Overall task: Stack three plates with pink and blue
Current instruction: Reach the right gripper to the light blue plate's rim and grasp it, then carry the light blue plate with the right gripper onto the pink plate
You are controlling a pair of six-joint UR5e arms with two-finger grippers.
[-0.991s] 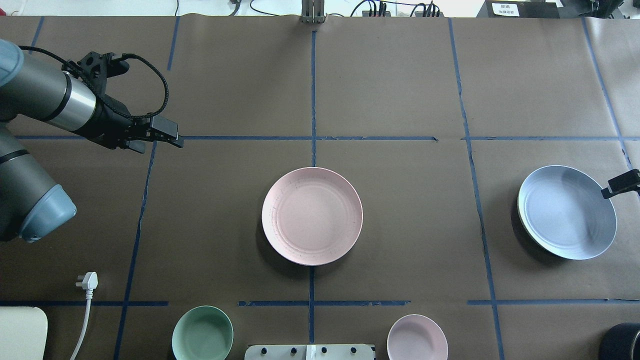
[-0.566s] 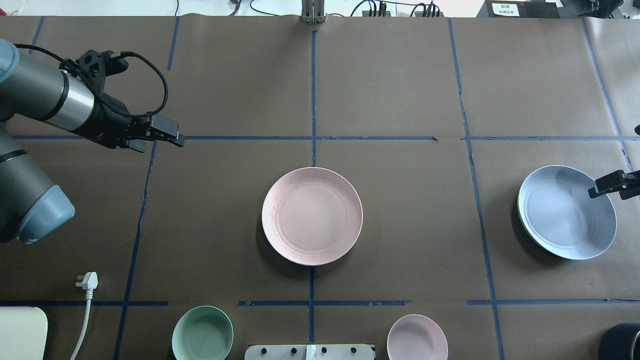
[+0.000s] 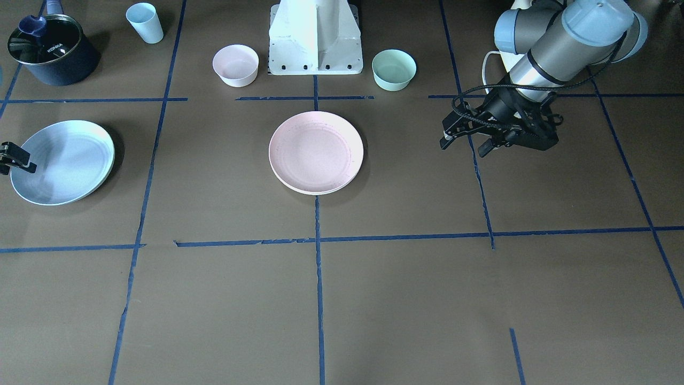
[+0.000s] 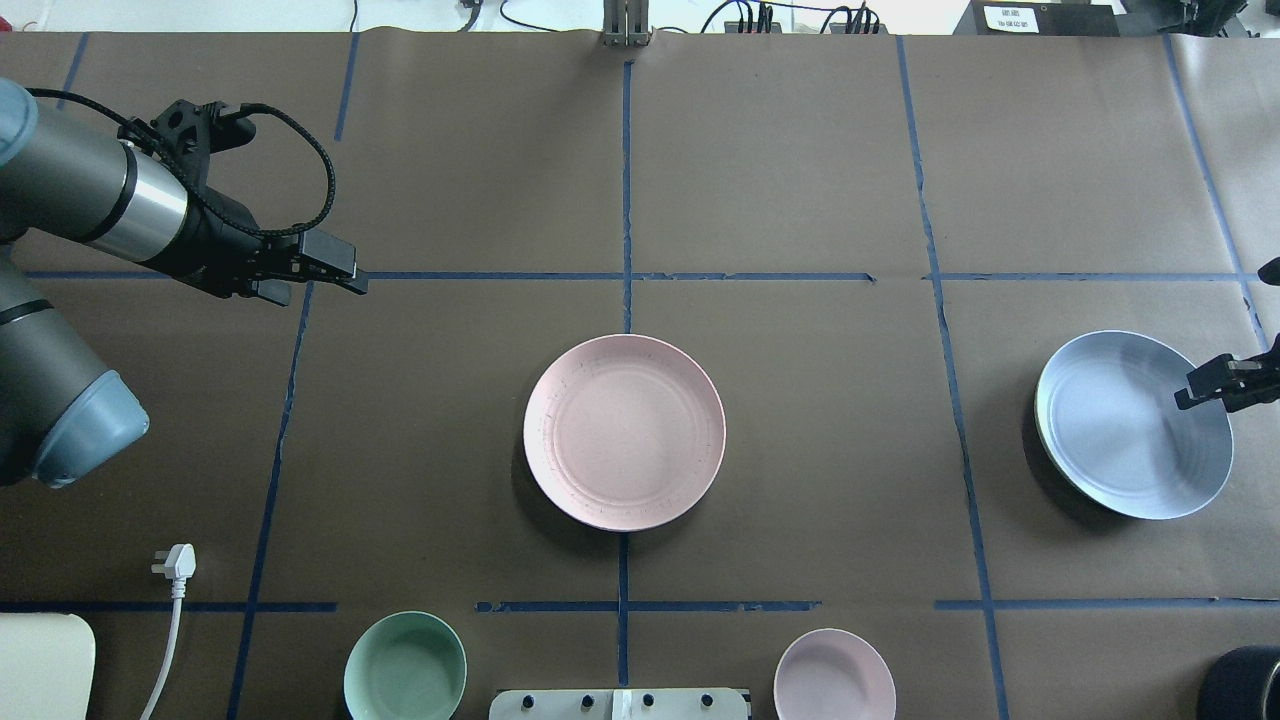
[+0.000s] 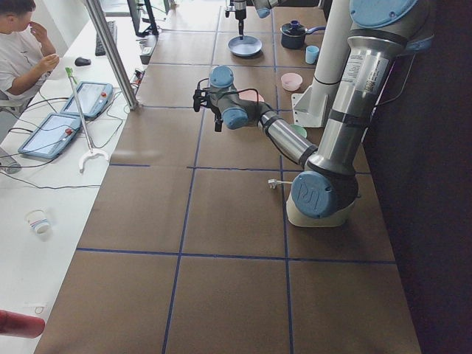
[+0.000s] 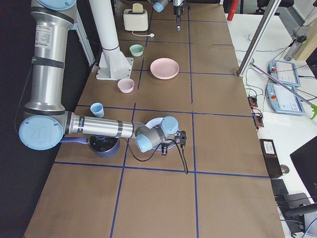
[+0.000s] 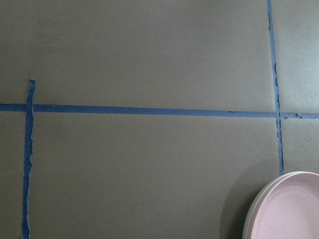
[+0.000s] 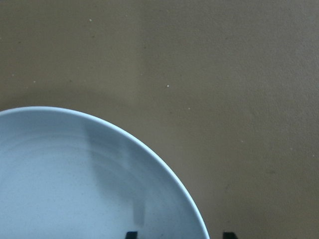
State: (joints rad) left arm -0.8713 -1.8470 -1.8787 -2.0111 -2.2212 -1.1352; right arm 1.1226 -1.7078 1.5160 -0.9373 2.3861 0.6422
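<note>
The pale pink plate (image 4: 624,432) lies at the table's centre, also in the front view (image 3: 316,152). A cream-white rim (image 7: 247,222) shows under its edge in the left wrist view, so it rests on the cream-white plate. The light blue plate (image 4: 1130,425) lies at the far right. My right gripper (image 4: 1205,388) is open. Its fingertips (image 8: 131,234) straddle the blue plate's (image 8: 75,184) rim. My left gripper (image 4: 315,280) is open and empty. It hovers well left of and beyond the pink plate.
A mint-green bowl (image 4: 405,668) and a small pink bowl (image 4: 834,675) stand at the near edge beside the robot base (image 3: 315,37). A dark pot (image 3: 51,51) and a blue cup (image 3: 144,22) stand near the blue plate. A white plug (image 4: 175,563) lies near left.
My right gripper has moved in from the right edge over the blue plate's rim and come lower. The left arm and all plates have barely moved.
</note>
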